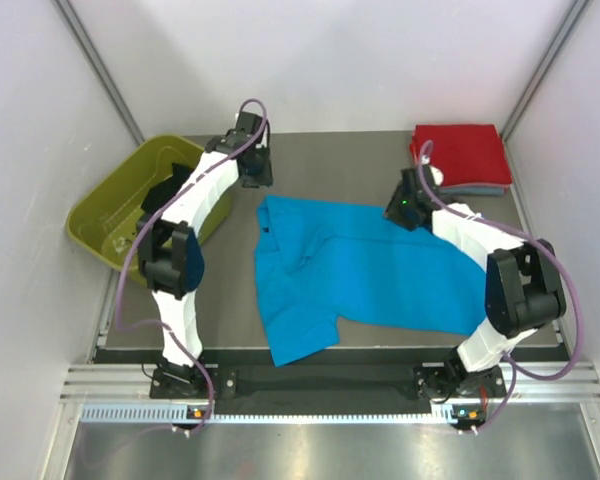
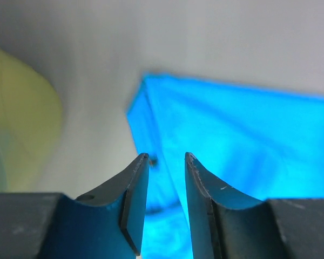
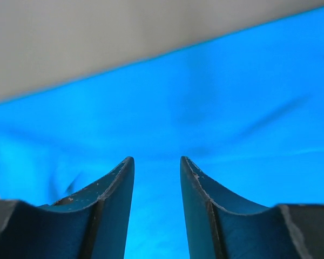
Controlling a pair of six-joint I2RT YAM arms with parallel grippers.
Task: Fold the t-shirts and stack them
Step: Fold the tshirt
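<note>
The turquoise-blue t-shirt [image 1: 360, 270] lies spread out and rumpled on the dark table, one sleeve toward the front. My left gripper [image 1: 259, 178] hovers just behind the shirt's back left corner; in the left wrist view [image 2: 166, 157] its jaws are open and empty, with the shirt's corner [image 2: 227, 135] beyond them. My right gripper [image 1: 399, 213] is over the shirt's back edge; in the right wrist view [image 3: 156, 159] it is open and empty just above the blue cloth [image 3: 205, 108]. A folded red t-shirt [image 1: 462, 152] sits on a folded grey-blue one [image 1: 485, 189] at the back right. The black shirt is in the olive-green tub.
An olive-green plastic tub [image 1: 105, 205] stands tilted off the table's left edge, and it shows as a yellow blur in the left wrist view [image 2: 21, 118]. White walls close in the table on three sides.
</note>
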